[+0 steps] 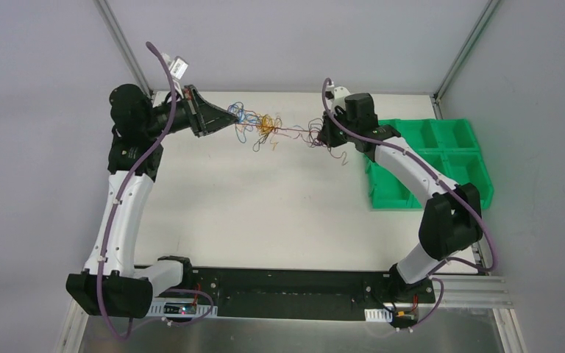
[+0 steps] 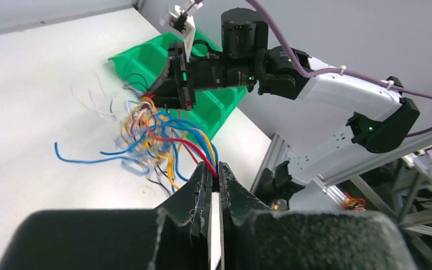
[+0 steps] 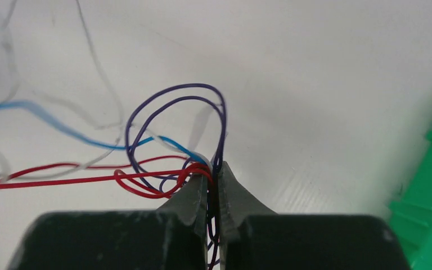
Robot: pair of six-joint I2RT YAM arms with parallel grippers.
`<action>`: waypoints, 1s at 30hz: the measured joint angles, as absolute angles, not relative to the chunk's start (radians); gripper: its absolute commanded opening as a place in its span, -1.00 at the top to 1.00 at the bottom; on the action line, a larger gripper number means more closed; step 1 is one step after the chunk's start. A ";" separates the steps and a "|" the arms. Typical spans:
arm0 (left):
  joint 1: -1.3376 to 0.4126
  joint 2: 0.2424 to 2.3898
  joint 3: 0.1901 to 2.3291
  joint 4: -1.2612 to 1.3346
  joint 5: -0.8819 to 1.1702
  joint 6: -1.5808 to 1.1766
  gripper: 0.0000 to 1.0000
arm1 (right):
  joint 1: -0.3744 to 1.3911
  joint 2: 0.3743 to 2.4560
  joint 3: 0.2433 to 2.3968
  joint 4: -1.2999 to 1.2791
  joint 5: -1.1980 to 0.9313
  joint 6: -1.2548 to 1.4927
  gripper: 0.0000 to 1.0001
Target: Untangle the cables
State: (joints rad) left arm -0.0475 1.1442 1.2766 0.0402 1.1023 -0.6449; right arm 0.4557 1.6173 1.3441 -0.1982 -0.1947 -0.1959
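The cables point(image 1: 268, 126) are thin red, yellow, blue, purple and white wires in a scribbly bundle stretched above the far part of the table between my two grippers. My left gripper point(image 1: 229, 113) is shut on the bundle's left end; its wrist view shows red, blue and yellow wires point(image 2: 163, 135) pinched at the tips point(image 2: 216, 171). My right gripper point(image 1: 321, 132) is shut on the right end; its wrist view shows red and purple wires point(image 3: 174, 135) clamped between the tips point(image 3: 212, 169). A red strand runs taut between the grippers.
A green bin point(image 1: 427, 162) with several compartments stands at the table's right side, under the right arm; it also shows in the left wrist view point(image 2: 146, 56). A few loose thin wires point(image 1: 342, 158) lie near the right gripper. Metal frame posts stand at the back corners.
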 measured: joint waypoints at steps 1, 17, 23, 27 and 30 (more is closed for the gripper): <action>-0.033 1.132 1.283 0.036 1.101 -0.640 1.00 | 0.437 1.617 1.328 -0.208 -0.197 -0.207 1.00; 0.224 1.125 1.610 -0.140 0.965 -0.535 1.00 | 0.356 1.630 1.281 -0.255 -0.321 -0.342 0.97; 0.224 1.174 1.774 -0.234 0.823 -0.479 1.00 | 0.359 1.641 1.287 -0.245 -0.390 -0.347 0.86; 0.224 1.231 1.859 -0.265 0.747 -0.477 1.00 | 0.359 1.652 1.287 -0.245 -0.402 -0.354 0.82; 0.239 1.271 1.917 -0.230 0.673 -0.484 1.00 | 0.345 1.666 1.277 -0.285 -0.354 -0.371 0.76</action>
